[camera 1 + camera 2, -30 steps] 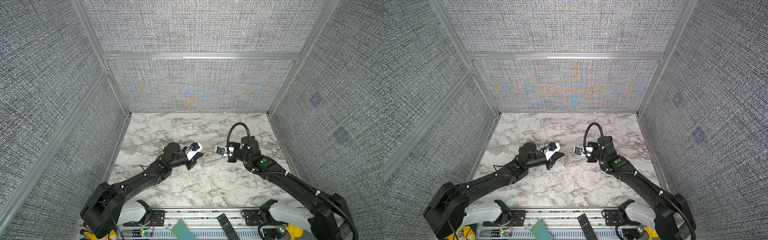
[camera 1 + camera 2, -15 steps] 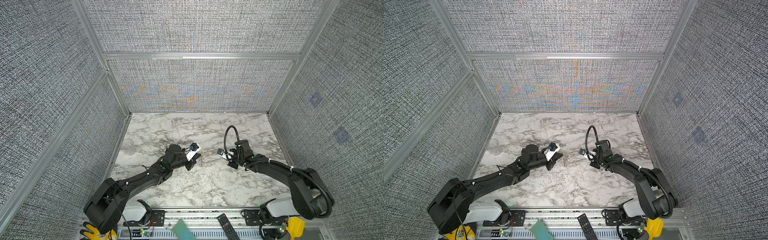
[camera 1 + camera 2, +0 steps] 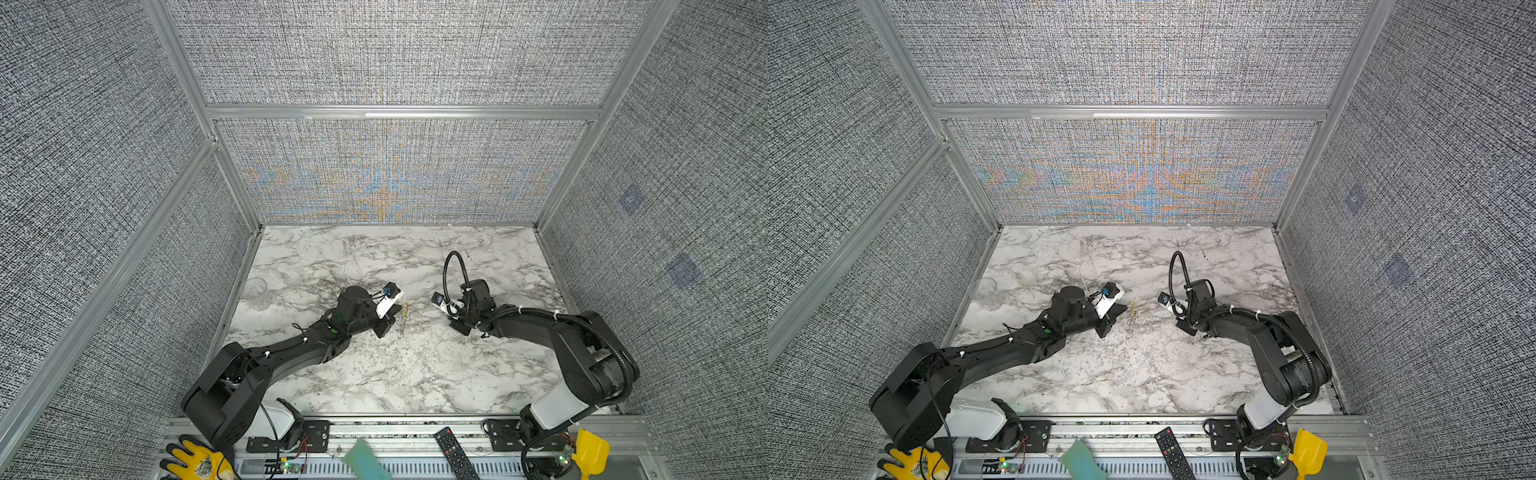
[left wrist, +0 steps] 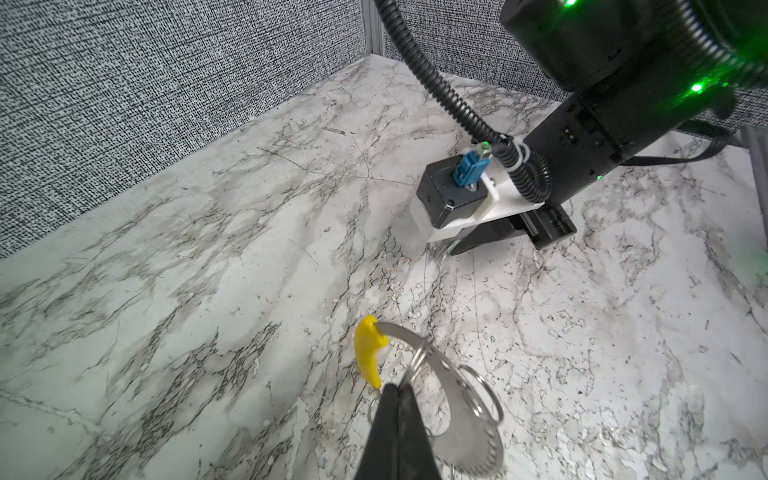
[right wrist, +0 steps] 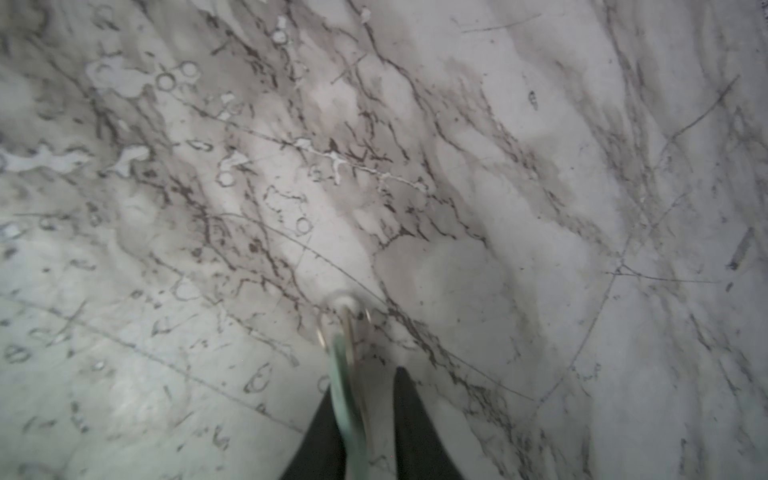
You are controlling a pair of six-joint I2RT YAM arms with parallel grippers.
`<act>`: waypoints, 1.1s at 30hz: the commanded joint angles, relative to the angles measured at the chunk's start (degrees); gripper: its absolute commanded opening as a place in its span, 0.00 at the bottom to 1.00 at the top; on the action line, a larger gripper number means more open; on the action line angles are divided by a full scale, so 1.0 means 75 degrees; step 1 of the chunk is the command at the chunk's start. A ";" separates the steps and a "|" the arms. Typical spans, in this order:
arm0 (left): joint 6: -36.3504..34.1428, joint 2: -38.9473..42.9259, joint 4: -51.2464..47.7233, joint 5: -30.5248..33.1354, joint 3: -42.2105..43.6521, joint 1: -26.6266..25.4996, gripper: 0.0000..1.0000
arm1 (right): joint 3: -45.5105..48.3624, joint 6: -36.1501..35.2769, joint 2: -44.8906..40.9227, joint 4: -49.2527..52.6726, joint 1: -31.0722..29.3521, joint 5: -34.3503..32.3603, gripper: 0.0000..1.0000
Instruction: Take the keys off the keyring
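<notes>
The left gripper (image 4: 395, 397) is pinched tight on the keyring (image 4: 478, 440), a large grey metal loop pierced with holes. The loop has a yellow plastic section (image 4: 368, 353) at one end and thin wire rings (image 4: 422, 353) threaded on it. In a top view the keyring (image 3: 402, 322) stands on edge near the middle of the white-and-grey marble tabletop (image 3: 415, 374), between the two arms. The right gripper (image 5: 363, 380) is apart from it, low over the marble, its black fingers (image 5: 411, 415) spread. A pale mint-green key (image 5: 349, 407), blurred, lies in the gap against one finger and clear of the other. A small metal ring (image 5: 343, 316) sits at its tip. A clear glass cup (image 3: 255, 289) stands by the left wall.
</notes>
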State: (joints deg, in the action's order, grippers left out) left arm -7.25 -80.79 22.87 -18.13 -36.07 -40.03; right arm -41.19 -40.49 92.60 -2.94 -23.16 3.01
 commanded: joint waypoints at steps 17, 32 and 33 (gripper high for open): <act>0.0012 -0.2543 -0.0380 0.0353 -0.2105 0.0038 0.00 | -0.0036 0.1091 -0.2570 0.1711 0.0127 0.0045 0.62; 0.0327 -0.3945 -0.0702 0.0779 -0.3357 0.0245 0.00 | 0.0622 0.2059 -0.3721 0.1811 0.0126 -0.0044 0.64; 0.0399 -0.3898 -0.0673 0.0851 -0.3370 0.0256 0.19 | 0.0639 0.2136 -0.3765 0.1807 0.0129 -0.0129 0.66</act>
State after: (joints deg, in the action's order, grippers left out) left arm -6.11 -110.34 17.76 -12.82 -60.75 -38.22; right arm -36.58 -27.14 65.01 10.55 -22.15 3.29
